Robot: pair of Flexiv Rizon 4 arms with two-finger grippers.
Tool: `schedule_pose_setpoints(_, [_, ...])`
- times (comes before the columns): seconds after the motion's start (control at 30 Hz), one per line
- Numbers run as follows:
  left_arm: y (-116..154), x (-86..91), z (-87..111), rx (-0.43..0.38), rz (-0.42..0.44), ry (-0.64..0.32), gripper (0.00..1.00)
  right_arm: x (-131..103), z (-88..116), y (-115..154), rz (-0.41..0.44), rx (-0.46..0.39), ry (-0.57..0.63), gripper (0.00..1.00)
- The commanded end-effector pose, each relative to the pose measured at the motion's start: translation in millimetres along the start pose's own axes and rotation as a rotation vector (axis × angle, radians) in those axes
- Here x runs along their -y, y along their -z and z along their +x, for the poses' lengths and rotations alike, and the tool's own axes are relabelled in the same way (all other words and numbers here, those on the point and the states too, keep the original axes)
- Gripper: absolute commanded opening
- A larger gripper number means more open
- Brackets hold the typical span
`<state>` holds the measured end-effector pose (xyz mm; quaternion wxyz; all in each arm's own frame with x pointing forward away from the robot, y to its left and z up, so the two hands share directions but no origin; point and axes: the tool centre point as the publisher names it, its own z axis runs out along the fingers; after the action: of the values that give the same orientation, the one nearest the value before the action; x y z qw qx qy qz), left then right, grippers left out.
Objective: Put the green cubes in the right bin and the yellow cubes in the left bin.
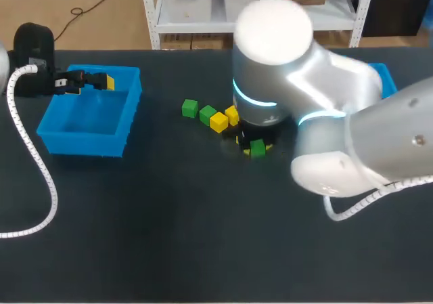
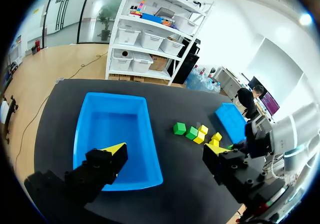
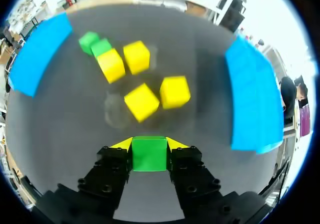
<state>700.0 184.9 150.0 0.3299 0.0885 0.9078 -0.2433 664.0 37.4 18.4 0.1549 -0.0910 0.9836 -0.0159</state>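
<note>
From the head view, the left bin (image 1: 78, 143) sits at nine o'clock on the counter (image 1: 169, 236) and its floor looks bare, with the left gripper (image 1: 101, 82) hovering over its far rim. The right bin (image 1: 385, 77), at two o'clock, is almost wholly hidden behind the right arm (image 1: 325, 107), so what it holds cannot be told. Near the counter's middle two green cubes (image 1: 190, 107) and two yellow cubes (image 1: 218, 122) lie loose, and at their four o'clock a third green cube (image 1: 257, 148) shows under the right arm's wrist. In the left wrist view, the left gripper's fingers stand wide apart with nothing between them above the left bin, whose inside shows no cube. The loose cluster lies at this gripper's one o'clock, between the two bins. In the right wrist view, the right gripper (image 3: 148, 145) is clamped on the third green cube, a yellow tip pressed to each side; whether it is off the counter I cannot tell. Four yellow cubes lie ahead at its twelve o'clock, the two green cubes beyond at eleven, the right bin at two, the left bin at ten. By my reckoning the sorting has barely begun: one green cube is in hand for the right bin, while two green and all four yellow ones wait.
</note>
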Motion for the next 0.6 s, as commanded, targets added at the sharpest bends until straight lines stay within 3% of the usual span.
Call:
schedule_pose_setpoints(0.03, [0,0.0,0.0,0.000,0.000,0.000,1.00,37,-3,50,-0.027,0.161,-0.008,0.00])
schedule_pose_setpoints(0.23, [0,0.0,0.0,0.000,0.000,0.000,1.00,101,-42,79,0.008,0.281,-0.119,0.00])
schedule_pose_setpoints(0.37, [0,0.0,0.0,0.000,0.000,0.000,1.00,145,-58,68,0.053,0.267,-0.212,0.00])
schedule_pose_setpoints(0.6, [0,0.0,0.0,0.000,0.000,0.000,1.00,205,-62,45,0.068,0.205,-0.348,0.00])
